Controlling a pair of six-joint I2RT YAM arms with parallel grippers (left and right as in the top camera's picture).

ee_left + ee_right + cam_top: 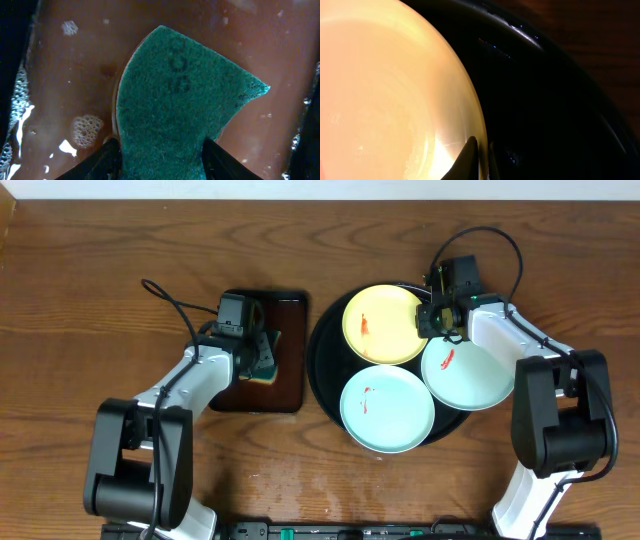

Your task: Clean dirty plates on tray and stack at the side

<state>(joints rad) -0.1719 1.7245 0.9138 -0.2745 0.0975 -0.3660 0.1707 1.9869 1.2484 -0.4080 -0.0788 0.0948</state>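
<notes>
Green sponge (175, 110) fills the left wrist view, lying on the wet brown tray (290, 370) with patches of foam (85, 131) beside it. Left gripper (161, 147) stands about half open, one finger against each side of the sponge, so it appears to grip it. Faint stamped marks sit on the sponge's top face, too blurred to read. No other writing or brand shows.

Right gripper (481, 155) is nearly closed, its fingertips pinching the rim of the yellow plate (385, 325) at that plate's right edge.

Counts:
- Plates: three, one yellow and two mint.
- Round black tray (322, 360): one.
- Brown tray: one.
- Sponge: one.

All three plates lie on the black tray. Yellow plate is at the far side, front mint plate (388, 408) at the near side, and right mint plate (470, 375) reaches out over the tray's right rim. Their edges meet in the middle. Each plate carries one small red smear. Black tray sits just right of the brown tray on the wood-grain tabletop (100, 300).
</notes>
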